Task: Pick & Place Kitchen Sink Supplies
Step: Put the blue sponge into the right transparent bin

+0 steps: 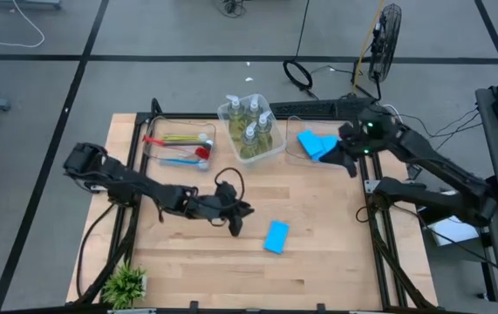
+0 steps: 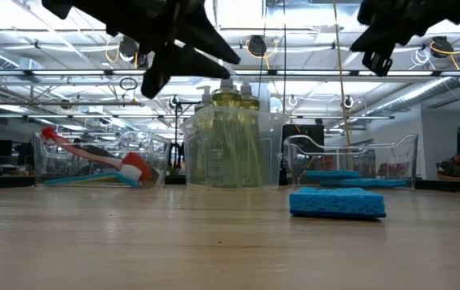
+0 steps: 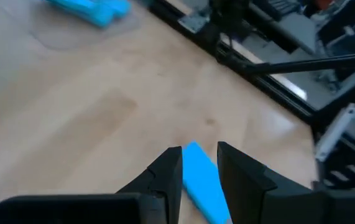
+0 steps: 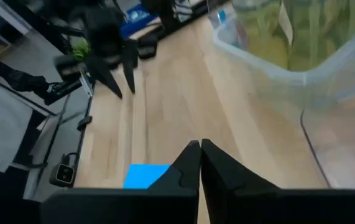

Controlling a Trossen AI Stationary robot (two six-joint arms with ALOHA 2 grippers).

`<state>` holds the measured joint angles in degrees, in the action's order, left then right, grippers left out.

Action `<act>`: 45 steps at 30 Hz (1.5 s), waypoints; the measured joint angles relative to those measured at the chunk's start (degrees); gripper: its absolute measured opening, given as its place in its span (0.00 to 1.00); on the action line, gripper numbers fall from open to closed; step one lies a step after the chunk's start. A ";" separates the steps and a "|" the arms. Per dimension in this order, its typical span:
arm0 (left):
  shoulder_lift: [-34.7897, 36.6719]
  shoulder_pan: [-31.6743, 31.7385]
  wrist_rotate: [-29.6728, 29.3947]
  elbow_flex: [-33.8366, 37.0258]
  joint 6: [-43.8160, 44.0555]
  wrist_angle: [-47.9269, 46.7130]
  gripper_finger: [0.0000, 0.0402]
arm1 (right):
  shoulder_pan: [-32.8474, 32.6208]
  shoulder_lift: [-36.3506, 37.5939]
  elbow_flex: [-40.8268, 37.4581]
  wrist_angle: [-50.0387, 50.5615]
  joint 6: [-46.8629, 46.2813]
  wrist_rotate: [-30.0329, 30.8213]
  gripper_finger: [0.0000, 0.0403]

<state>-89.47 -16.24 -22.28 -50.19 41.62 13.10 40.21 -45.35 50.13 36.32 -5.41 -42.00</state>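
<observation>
A flat blue sponge lies on the wooden table, right of centre. My left gripper hovers just left of it, well above the table, fingers a little apart. In the left wrist view the sponge shows through the gap of that gripper. My right gripper is shut and holds nothing. It hangs high beside the right-hand bin, which holds more blue sponges. In its own wrist view its fingers meet.
Three clear bins stand along the far side: brushes on the left, soap pump bottles in the middle, sponges on the right. A small green plant sits at the near left corner. Bare wood lies near the front edge.
</observation>
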 joint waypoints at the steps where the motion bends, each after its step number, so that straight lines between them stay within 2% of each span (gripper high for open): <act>1: -0.99 -0.39 0.39 0.00 0.90 1.33 0.25 | 0.00 1.38 0.00 0.14 -0.11 -0.22 0.00; 4: -3.66 -1.47 0.84 -0.16 4.83 4.86 0.25 | 0.00 5.05 0.00 0.78 -0.11 -0.26 0.00; 9: -9.28 -2.43 0.26 -5.74 8.48 3.26 0.25 | 0.00 9.67 0.00 3.07 -0.06 -0.24 0.02; 11: -11.65 -2.52 0.22 -9.67 8.47 -0.77 0.25 | 0.00 11.13 0.00 4.02 -0.37 -0.28 0.05; 17: -18.99 -1.56 3.00 -23.87 11.61 -20.81 0.25 | 0.02 14.07 0.00 6.34 -0.90 -0.18 0.14; 20: -21.88 -0.65 6.44 -28.99 14.62 -27.95 0.25 | 0.02 14.73 0.00 6.57 -0.81 -0.17 0.18; 22: -23.87 0.05 10.14 -31.09 15.54 -28.46 0.25 | 0.02 14.95 0.00 6.49 -0.79 -0.13 0.20; 25: -26.16 1.12 14.99 -32.79 16.27 -29.05 0.25 | 0.02 14.98 0.00 6.55 -0.15 -0.09 0.23; 28: -27.27 1.72 17.38 -33.02 18.90 -29.69 0.25 | 0.02 14.98 0.00 6.84 0.07 -0.09 0.26; 45: -27.69 2.75 15.75 -33.01 23.24 -28.15 0.25 | 0.02 14.98 0.00 7.32 1.64 -0.09 0.35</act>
<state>-117.16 -13.49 -6.52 -83.20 64.85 -15.05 40.23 -30.37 50.13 43.64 -3.77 -42.09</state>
